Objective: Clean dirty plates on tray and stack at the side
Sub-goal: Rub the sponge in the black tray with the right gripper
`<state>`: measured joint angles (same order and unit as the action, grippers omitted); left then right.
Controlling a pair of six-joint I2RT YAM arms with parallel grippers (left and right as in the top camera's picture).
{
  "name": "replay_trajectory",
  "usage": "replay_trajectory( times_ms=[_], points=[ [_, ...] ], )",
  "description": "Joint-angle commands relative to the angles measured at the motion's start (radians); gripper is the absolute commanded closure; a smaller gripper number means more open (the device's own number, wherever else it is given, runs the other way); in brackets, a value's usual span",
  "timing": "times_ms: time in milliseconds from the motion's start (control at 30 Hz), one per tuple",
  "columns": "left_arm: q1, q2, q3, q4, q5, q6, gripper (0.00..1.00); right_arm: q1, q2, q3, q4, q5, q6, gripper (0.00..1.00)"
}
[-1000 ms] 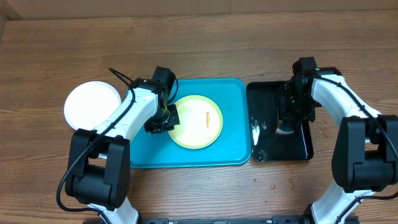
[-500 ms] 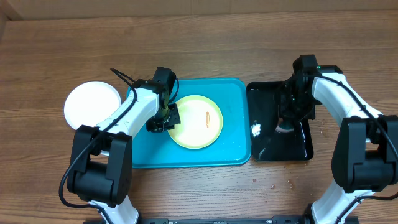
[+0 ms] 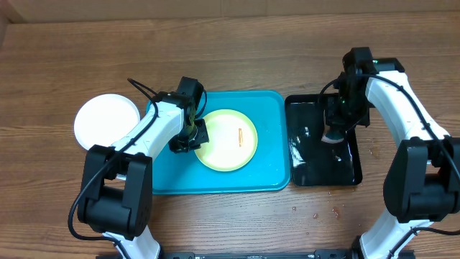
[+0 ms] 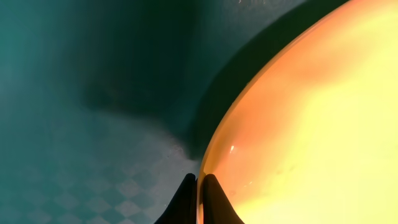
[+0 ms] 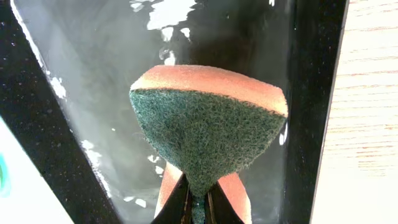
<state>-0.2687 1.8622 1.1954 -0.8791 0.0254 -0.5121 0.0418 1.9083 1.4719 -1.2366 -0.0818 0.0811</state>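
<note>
A yellow-green plate [image 3: 228, 144] with a small orange smear [image 3: 240, 136] lies on the turquoise tray [image 3: 273, 108]. My left gripper [image 3: 188, 137] is shut on that plate's left rim. In the left wrist view the plate [image 4: 311, 124] fills the right side, and its edge runs between the closed tips of the left gripper [image 4: 199, 186]. A white plate [image 3: 106, 119] rests on the table left of the tray. My right gripper [image 3: 332, 137] hangs over the black tray [image 3: 352, 169], shut on a green and orange sponge [image 5: 208, 124].
The black tray [image 5: 311, 93] holds a film of water with white foam flecks [image 3: 295, 147]. A few droplets dot the wooden table [image 3: 316, 212] in front of it. Bare wood lies beyond both trays.
The left jaws have closed onto the yellow-green plate's rim. The right arm has moved the sponge slightly towards the far end of the black tray. The foam in the black tray has shifted.
</note>
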Motion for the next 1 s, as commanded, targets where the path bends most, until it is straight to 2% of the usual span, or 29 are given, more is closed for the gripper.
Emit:
replay_trajectory(
  times_ms=[0, 500, 800, 967],
  points=[
    [-0.007, 0.015, -0.009, 0.01, 0.0, 0.019, 0.96, 0.003, -0.025, 0.026, -0.003, -0.01, -0.01, 0.96],
    [-0.007, 0.015, -0.009, 0.04, 0.046, 0.018, 0.96, 0.003, -0.025, -0.06, 0.03, -0.009, 0.0, 0.96],
    [-0.007, 0.015, -0.009, 0.069, 0.117, 0.014, 0.96, 0.003, -0.025, 0.169, -0.172, -0.022, 0.06, 0.96],
    [-0.007, 0.015, -0.009, 0.081, 0.132, 0.01, 0.96, 0.012, -0.025, 0.248, -0.213, -0.119, 0.047, 0.96]
  ],
)
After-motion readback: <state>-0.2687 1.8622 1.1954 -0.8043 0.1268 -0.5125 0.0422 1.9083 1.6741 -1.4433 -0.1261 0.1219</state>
